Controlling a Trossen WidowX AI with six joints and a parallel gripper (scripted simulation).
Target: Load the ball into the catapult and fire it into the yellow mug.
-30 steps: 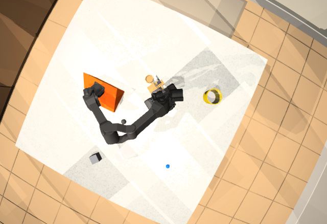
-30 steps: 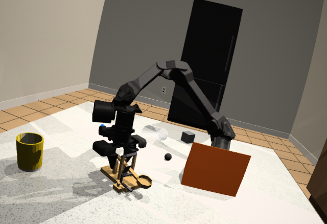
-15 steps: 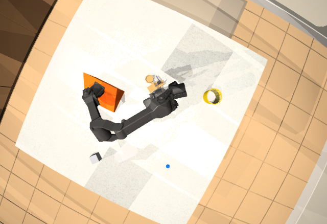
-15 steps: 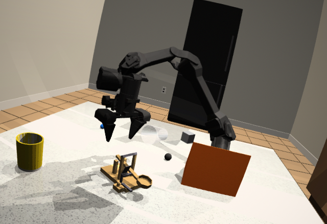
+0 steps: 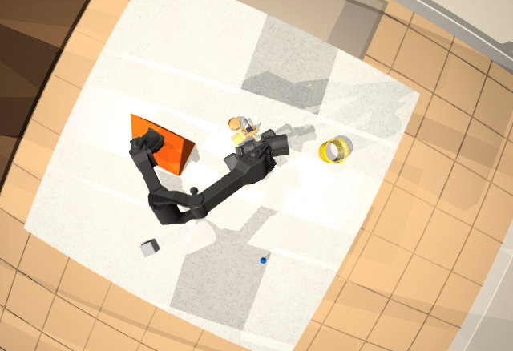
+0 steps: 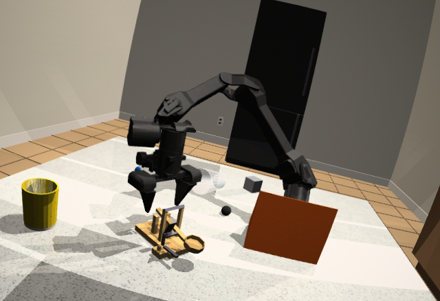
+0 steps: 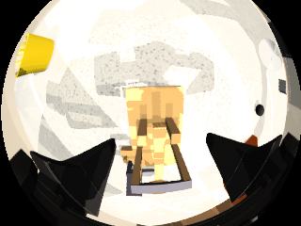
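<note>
The wooden catapult [image 5: 236, 139] [image 6: 141, 227] [image 7: 155, 101] stands on the pale surface. Its round cup [image 5: 234, 123] [image 6: 194, 243] is empty. Its flat end opposite the cup points up the wrist view, with the yellow mug [image 5: 322, 155] [image 6: 39, 207] [image 7: 38, 54] off to the upper left. The mug is upright. My gripper [image 6: 162, 207] [image 7: 161, 137] is open and empty, pointing down just above the catapult's upright frame, one finger to each side. A blue ball [image 5: 263, 260] [image 6: 137, 168] and a black ball [image 5: 193, 190] [image 6: 225, 210] [image 7: 260, 109] lie apart from the catapult.
An orange wedge [image 5: 167, 155] [image 6: 289, 227] stands beside the arm's base. A grey cube [image 5: 148, 248] [image 6: 252, 184] [image 7: 282, 86] and a whitish, see-through rounded object [image 5: 199, 237] [image 6: 205, 181] [image 7: 270, 54] lie on the arm's other side. Strong shadows cross the surface.
</note>
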